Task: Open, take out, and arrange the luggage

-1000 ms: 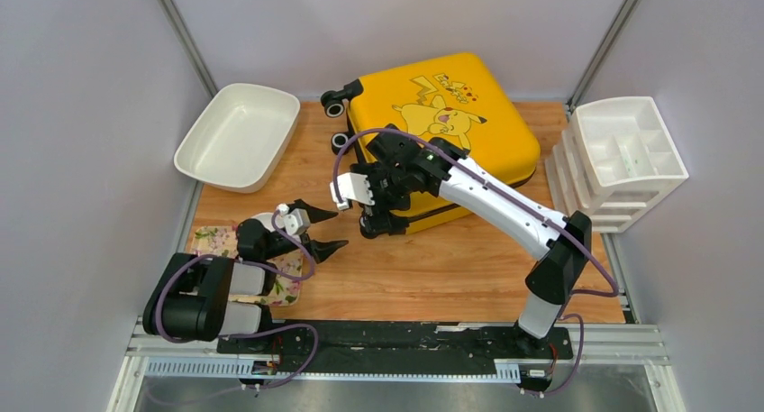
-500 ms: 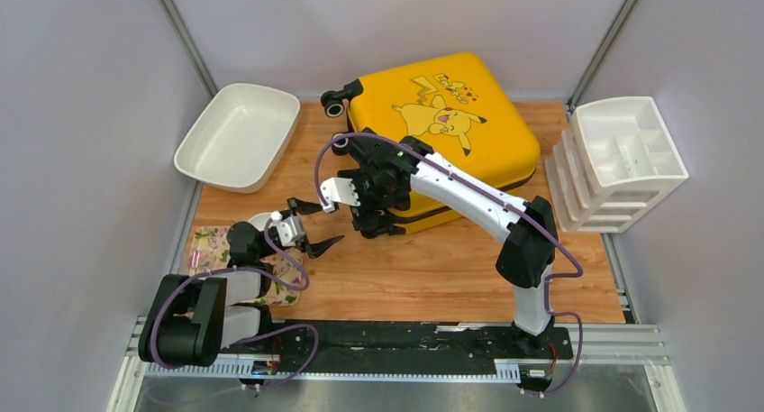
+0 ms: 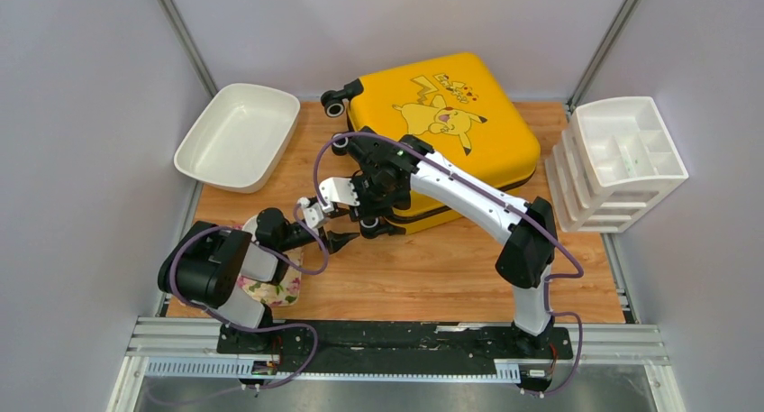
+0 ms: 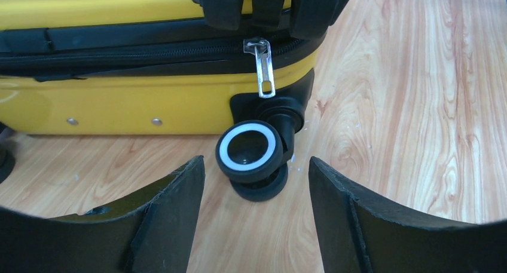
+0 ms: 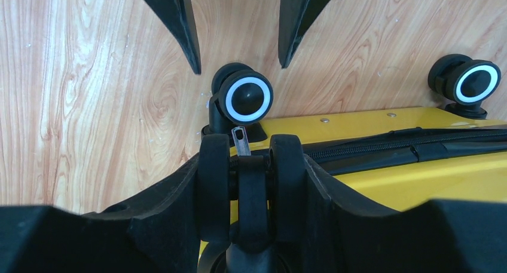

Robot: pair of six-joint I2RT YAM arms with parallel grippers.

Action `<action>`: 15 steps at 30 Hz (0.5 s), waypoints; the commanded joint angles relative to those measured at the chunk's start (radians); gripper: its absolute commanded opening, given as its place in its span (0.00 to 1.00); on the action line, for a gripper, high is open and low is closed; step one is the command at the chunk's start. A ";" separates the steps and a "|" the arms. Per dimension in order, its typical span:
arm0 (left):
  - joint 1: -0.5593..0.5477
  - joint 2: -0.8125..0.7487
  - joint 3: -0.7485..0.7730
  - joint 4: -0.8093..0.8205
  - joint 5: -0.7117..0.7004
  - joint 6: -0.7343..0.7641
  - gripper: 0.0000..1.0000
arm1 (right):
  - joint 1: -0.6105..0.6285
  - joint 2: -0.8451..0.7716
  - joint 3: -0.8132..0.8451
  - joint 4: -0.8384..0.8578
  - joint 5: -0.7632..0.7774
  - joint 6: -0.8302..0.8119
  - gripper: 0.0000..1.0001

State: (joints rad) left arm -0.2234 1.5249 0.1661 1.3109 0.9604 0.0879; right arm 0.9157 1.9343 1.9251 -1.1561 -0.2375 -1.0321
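Observation:
The yellow Pikachu luggage (image 3: 450,114) lies flat and zipped shut at the back middle of the table. My right gripper (image 3: 368,215) is at its near-left corner, with both fingers against the sides of the upper black double wheel (image 5: 251,183). A silver zipper pull (image 4: 263,70) hangs at that corner, just above the lower wheel (image 4: 250,150). It also shows in the right wrist view (image 5: 239,138). My left gripper (image 3: 341,226) is open and empty, low over the table, facing that lower wheel from a short way off.
A white tub (image 3: 239,134) sits at the back left. A white drawer organiser (image 3: 622,160) stands at the right edge. A floral pouch (image 3: 275,290) lies under my left arm. Another luggage wheel (image 5: 475,82) rests on the wood further along.
My left arm has edged right, bringing its open gripper a little closer to the luggage's near-left corner. My right gripper shifted slightly left a second ago, then stayed on the wheel.

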 commanded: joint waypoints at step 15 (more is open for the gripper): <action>-0.197 0.149 0.113 0.356 -0.230 0.210 0.61 | -0.006 -0.035 0.052 0.018 -0.017 0.067 0.00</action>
State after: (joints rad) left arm -0.3992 1.6577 0.2562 1.3128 0.7723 0.2253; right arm 0.9150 1.9343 1.9251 -1.1542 -0.2379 -1.0096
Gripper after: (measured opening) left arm 0.618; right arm 0.524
